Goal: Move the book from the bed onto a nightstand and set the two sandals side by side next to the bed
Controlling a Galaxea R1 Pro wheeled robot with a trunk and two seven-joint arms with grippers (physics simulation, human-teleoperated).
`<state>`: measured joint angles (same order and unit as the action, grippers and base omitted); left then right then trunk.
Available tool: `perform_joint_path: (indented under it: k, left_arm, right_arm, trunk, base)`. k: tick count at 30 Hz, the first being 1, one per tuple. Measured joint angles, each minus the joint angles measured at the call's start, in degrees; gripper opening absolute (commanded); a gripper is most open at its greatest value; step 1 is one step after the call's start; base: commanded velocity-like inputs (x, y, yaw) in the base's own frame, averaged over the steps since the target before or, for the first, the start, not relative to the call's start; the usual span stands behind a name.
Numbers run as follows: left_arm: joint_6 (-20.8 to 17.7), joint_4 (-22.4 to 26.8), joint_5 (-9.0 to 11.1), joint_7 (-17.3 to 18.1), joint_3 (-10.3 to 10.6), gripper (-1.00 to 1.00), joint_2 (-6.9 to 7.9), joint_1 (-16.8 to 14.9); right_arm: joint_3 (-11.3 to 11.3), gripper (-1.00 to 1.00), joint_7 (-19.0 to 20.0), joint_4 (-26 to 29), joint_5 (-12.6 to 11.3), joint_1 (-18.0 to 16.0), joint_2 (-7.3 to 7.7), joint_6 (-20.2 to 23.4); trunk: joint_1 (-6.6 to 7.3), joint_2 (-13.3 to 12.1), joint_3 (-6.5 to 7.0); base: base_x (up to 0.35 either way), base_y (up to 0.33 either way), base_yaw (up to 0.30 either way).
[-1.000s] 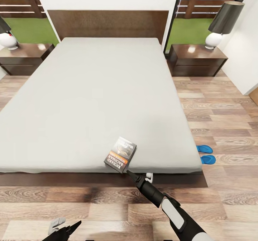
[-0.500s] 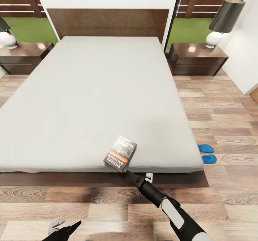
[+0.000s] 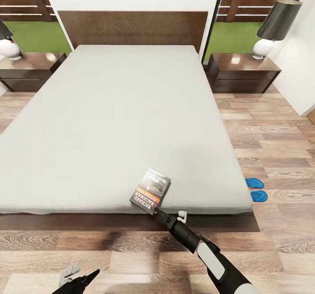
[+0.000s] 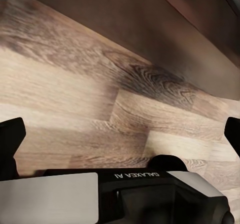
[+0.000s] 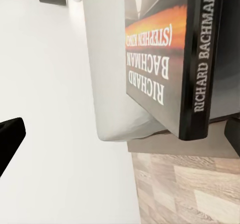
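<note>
Two blue sandals [image 3: 255, 189] lay side by side on the wood floor [image 3: 271, 154], just beside the foot-end corner of the bed [image 3: 122, 123] on the robot's right. The book [image 3: 151, 190] rested flat on the mattress close to the bed's foot edge, one corner reaching that edge. The right gripper [image 3: 158, 211] stood at the bed's foot edge, its tip just at the book's near corner. In the right wrist view the book [image 5: 167, 59] loomed close, with one dark fingertip at either side of the picture and the book lying ahead of them; the jaws stood spread wide and held nothing. The left gripper [image 3: 83, 280] hung low over the floor, well short of the bed's foot, its jaws also spread wide around bare planks. A nightstand [image 3: 245, 71] stood at each side of the bed's headboard, the right one bearing a lamp [image 3: 274, 27] with a dark shade.
</note>
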<state>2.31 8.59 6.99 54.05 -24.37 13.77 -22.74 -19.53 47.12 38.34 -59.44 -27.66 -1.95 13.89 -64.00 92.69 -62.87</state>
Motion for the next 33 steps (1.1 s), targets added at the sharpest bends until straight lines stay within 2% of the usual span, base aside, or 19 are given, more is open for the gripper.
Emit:
perform_joint_path:
  k: [33]
  left_arm:
    - [0.0,-0.05,0.0,0.0,0.0,1.0,-0.01,0.0]
  right_arm:
    - [0.0,1.0,0.0,0.0,-0.02,0.0,0.0,0.0]
  trunk:
    - [0.0,0.0,0.0]
  base:
    - [0.0,0.0,0.0]
